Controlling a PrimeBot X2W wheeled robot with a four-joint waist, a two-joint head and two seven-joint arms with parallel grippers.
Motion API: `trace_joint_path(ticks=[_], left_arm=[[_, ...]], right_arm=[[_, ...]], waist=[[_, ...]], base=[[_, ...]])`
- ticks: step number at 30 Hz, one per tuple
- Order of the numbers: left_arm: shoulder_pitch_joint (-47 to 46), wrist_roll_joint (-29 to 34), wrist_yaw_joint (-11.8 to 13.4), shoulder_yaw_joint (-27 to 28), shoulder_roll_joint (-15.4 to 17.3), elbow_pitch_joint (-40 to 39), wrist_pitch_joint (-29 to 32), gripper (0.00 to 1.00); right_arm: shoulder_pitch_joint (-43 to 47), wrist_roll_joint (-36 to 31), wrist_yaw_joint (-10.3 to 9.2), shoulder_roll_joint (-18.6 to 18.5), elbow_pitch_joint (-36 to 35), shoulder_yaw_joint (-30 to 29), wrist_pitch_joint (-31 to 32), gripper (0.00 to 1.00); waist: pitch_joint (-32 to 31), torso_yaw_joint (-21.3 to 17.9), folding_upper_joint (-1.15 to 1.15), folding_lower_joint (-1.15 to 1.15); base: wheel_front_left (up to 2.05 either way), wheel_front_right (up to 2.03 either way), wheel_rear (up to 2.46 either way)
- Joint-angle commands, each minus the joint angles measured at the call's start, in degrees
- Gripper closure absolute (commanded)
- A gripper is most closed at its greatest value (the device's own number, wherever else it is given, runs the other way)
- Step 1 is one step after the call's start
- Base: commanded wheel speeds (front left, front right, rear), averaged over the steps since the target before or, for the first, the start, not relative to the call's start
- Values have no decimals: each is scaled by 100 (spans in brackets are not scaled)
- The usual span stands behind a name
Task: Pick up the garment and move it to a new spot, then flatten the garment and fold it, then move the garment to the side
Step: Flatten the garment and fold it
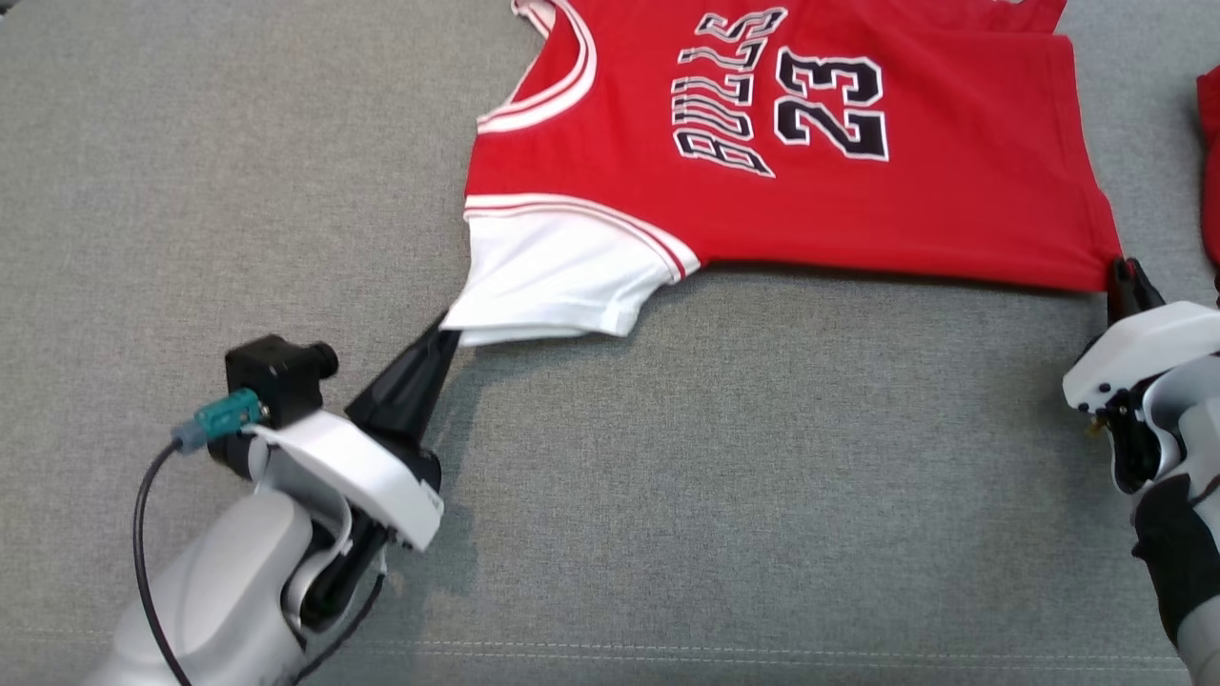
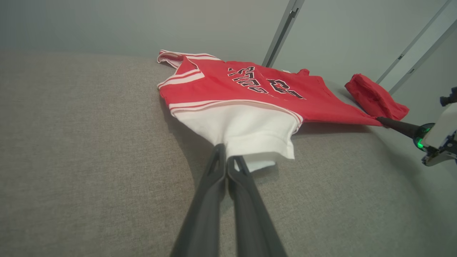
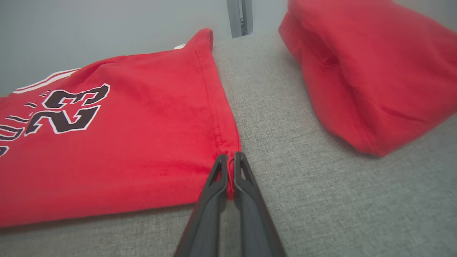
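Head view: grey woven fabric surface (image 1: 762, 476) across the frame. Wrist views add a pale grey wall (image 2: 142, 25) and slanted metal struts (image 2: 282, 32). Red basketball jersey with white sleeve (image 1: 858, 219) spread out upper centre. Left gripper (image 1: 448, 332), lower left: jaws clamped on the white sleeve hem. Right gripper (image 1: 1123, 276), right edge: jaws clamped on the jersey's red bottom corner. Folded red cloth (image 3: 360, 71) near that corner, apart from it.

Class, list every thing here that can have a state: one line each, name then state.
jersey, spread out, print up, near edge lifted
left gripper, shut on the jersey's white sleeve
right gripper, shut on the jersey's hem corner
red bundle, folded up, lying apart from the jersey
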Motion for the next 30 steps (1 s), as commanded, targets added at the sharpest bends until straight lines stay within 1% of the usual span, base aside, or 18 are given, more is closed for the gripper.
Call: trace_joint_path(ticks=[1, 5, 8, 13, 18, 21, 25, 28, 30], left_arm=[[77, -25, 130, 177, 313, -310, 46, 100], [554, 53, 539, 85, 639, -1057, 280, 100], [869, 143, 834, 3, 858, -1457, 430, 100], [1354, 132, 1207, -112, 1057, -1932, 653, 100], [1598, 161, 1342, -309, 1099, -2048, 843, 100], [1670, 193, 1395, -395, 1035, -1996, 853, 100], [1747, 235, 1488, -475, 873, -1764, 779, 100], [1794, 180, 1503, -521, 698, -1472, 756, 100], [1801, 150, 1485, -552, 593, -1271, 743, 100]], right_arm=[[190, 142, -1, -105, -196, 173, 74, 100], [565, 554, -1, -310, -384, 453, 534, 100], [885, 851, -1, -446, -568, 616, 847, 100], [1381, 1169, -1, -646, -783, 786, 1162, 100], [1710, 1368, -1, -708, -878, 819, 1259, 100], [1842, 1420, -1, -709, -906, 825, 1261, 100], [1970, 1441, -1, -679, -894, 844, 1268, 100], [2015, 1388, -1, -658, -834, 851, 1240, 100], [2023, 1361, -1, -634, -787, 841, 1219, 96]], waist=[[-85, -2, 0, 0], [-265, -5, 0, 0], [-412, -10, 0, 0], [-564, -40, 0, 0], [-621, -29, 0, 0], [-654, -16, 0, 0], [-698, -14, 0, 0], [-728, -15, 0, 0], [-756, -20, 0, 0]], base=[[0, 0, 0], [0, 0, 0], [0, 0, 0], [0, 0, 0], [0, 0, 0], [0, 0, 0], [0, 0, 0], [0, 0, 0], [0, 0, 0]])
